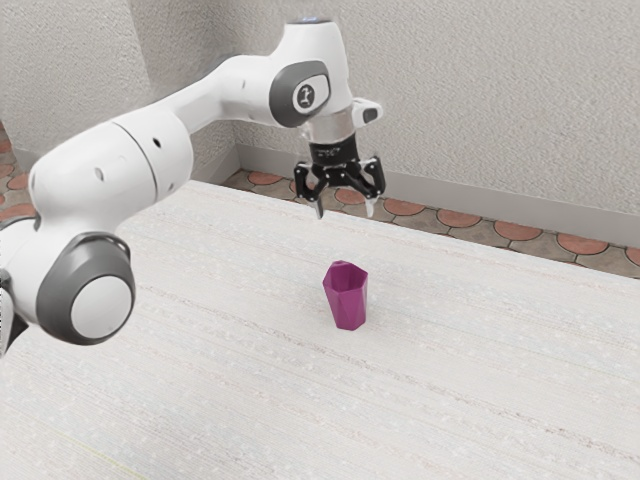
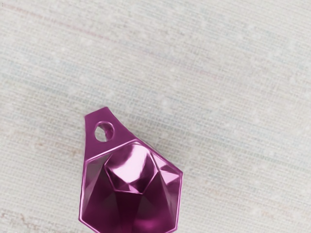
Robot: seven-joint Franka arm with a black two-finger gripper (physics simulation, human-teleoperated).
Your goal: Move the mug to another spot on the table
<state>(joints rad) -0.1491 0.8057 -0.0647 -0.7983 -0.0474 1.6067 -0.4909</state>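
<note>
the gripper (image 1: 345,206) is hanging in the upper middle of the exterior view, its two black fingers pointing down and standing spread apart with nothing between them. the white arm (image 1: 150,150) is reaching in from the frame's left edge. the mug (image 1: 346,297), faceted and magenta, is standing upright on the table (image 1: 200,390) near the centre of the frame, below the gripper and well apart from it. in the wrist view the mug (image 2: 131,189) is showing its open mouth and a flat handle (image 2: 103,130) with a round hole, resting on the pale table (image 2: 218,73). a tiled floor (image 1: 500,232) and grey wall (image 1: 480,90) are lying beyond the table, across the upper right.
</note>
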